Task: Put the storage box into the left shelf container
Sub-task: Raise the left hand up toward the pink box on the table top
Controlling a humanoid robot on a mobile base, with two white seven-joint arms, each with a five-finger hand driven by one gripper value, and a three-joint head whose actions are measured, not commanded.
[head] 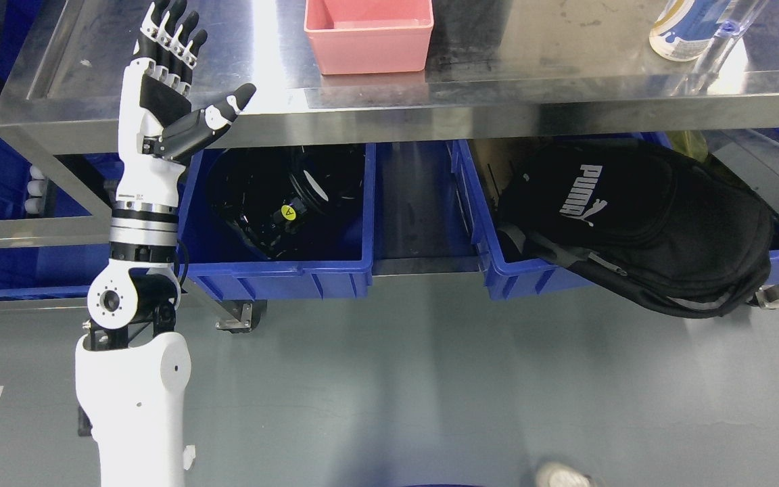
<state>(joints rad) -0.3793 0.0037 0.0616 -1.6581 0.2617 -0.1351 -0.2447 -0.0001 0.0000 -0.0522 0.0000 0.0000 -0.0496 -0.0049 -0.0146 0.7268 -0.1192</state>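
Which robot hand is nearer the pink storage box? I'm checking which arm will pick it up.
Left. The left robot hand is raised, open, to the left of the pink storage box on the steel shelf, apart from it. The right robot hand is out of view.

PUMA on black backpack (pixel 640 223), A on yellow sticker (pixel 288 212)

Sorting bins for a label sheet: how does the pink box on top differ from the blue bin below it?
The pink box sits on the steel shelf top; the blue bin sits on the shelf below. Pink looks empty; blue holds black gear. Blue is larger. Both are open-topped.
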